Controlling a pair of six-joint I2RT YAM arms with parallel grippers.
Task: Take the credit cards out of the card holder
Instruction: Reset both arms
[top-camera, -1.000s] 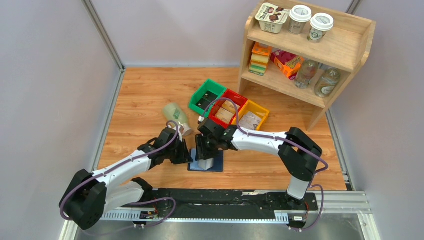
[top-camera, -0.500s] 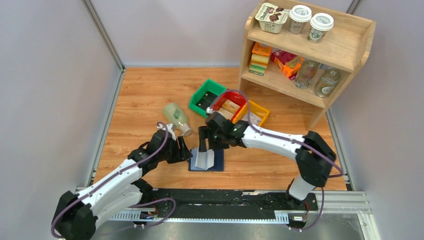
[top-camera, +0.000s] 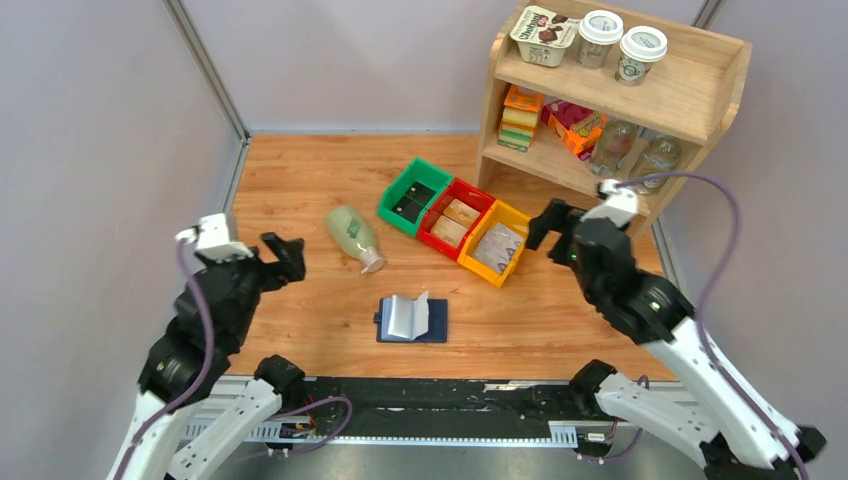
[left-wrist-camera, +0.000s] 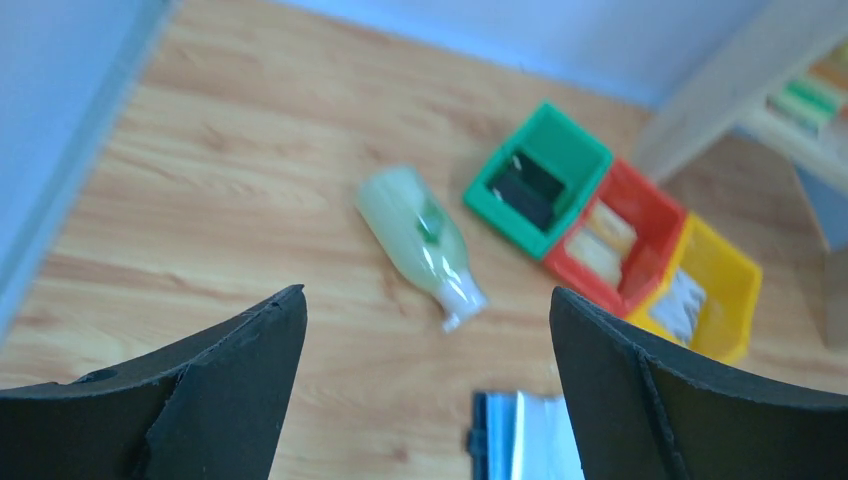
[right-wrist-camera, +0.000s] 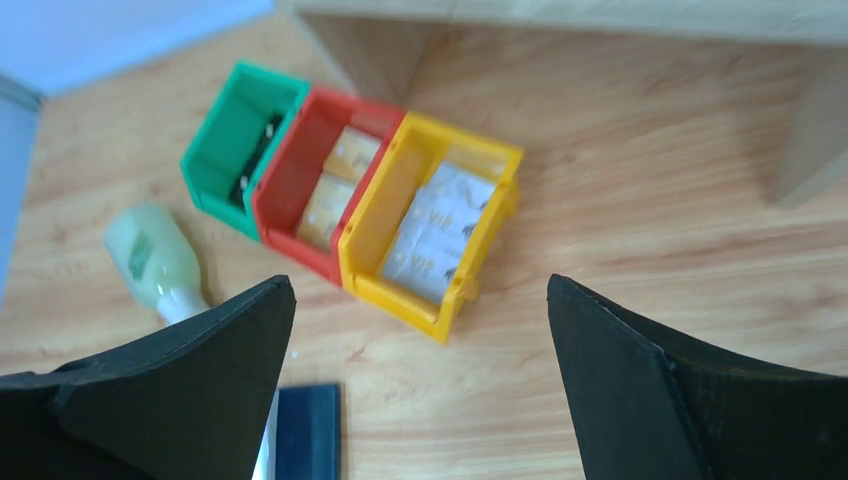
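A pale green bottle (top-camera: 353, 236) lay on the desk (top-camera: 290, 190) beside a green bin (top-camera: 398, 187), red bin (top-camera: 435, 243) and yellow bin (top-camera: 478, 271), near a wooden shelf (top-camera: 690, 92).

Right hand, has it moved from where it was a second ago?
Yes. The right hand has pulled off the card holder and swung right, past the yellow bin, toward the wooden shelf.

The left arm stands folded at the elbow, wrist raised, well left of the card holder (top-camera: 412, 320). The left end effector (top-camera: 284, 254) faces it, jaws spread wide, gripping nothing. The right arm stands raised, well right of it. The right end effector (top-camera: 545, 222) is likewise spread wide, gripping nothing.
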